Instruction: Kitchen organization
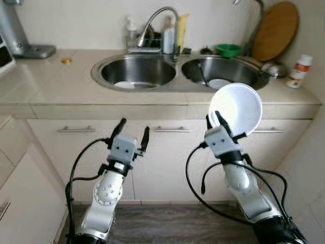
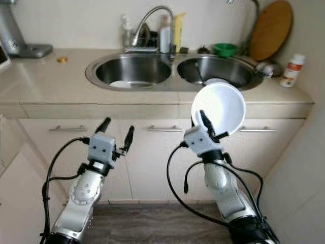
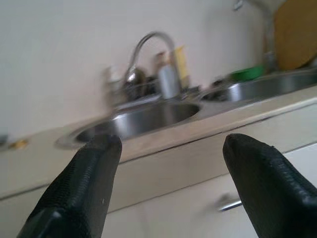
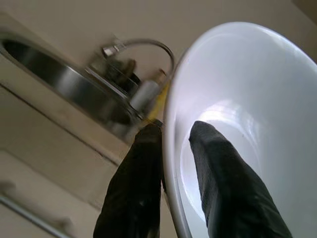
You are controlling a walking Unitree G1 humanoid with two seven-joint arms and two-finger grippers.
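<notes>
Right tool [image 1: 215, 123] clamps the white bowl's [image 1: 238, 108] rim (tipped on its side, before the sink [image 1: 172, 71]); left tool [image 1: 133, 133] gapes.

light: bright, even daylight | glare: white bowl [image 1: 236, 108] | blur: left wrist view soft | shadows: faint

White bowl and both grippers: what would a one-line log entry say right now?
right gripper: shut on bowl rim, held up before counter | left gripper: open, empty | double sink: ahead
</notes>
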